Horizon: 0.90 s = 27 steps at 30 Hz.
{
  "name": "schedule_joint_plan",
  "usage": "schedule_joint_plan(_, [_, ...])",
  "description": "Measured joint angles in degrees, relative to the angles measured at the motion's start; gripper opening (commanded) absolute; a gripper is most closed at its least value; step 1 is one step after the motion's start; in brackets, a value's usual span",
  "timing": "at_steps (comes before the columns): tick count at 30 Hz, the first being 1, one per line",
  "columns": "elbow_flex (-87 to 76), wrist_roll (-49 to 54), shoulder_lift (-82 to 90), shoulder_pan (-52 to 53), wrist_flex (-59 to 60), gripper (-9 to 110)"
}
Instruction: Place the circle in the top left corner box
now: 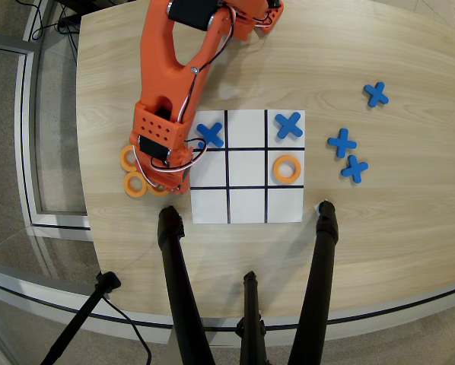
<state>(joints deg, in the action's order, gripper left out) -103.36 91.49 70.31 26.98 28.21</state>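
In the overhead view, two orange circles (128, 157) (136, 185) lie on the wood left of the white grid sheet (246, 205). A third (158, 190) peeks out from under the arm. Another circle (287, 169) sits in the right cell of the middle row. My orange gripper (165, 182) points down over the circles beside the sheet's left edge, and its jaws are hidden under the wrist. Blue X pieces fill the upper left (210, 134) and upper right (288, 125) cells. The lower left (209, 205) and lower right (284, 205) corner boxes are plain white.
Three loose blue X pieces (376, 94) (342, 142) (354, 169) lie on the table right of the sheet. Black stand legs (174, 281) (319, 281) rise from the near table edge. The arm's base (243, 15) is at the far edge.
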Motion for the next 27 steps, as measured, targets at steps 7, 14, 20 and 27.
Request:
schedule_joint_plan(7, [-2.81,-0.79,4.48,1.14,8.0,17])
schedule_joint_plan(14, [-3.96,-1.85,6.86,2.02,14.77,17])
schedule_joint_plan(20, [-3.87,-2.29,7.82,5.45,22.68,17])
schedule_joint_plan(27, [-3.87,1.05,8.35,13.97,31.64,17])
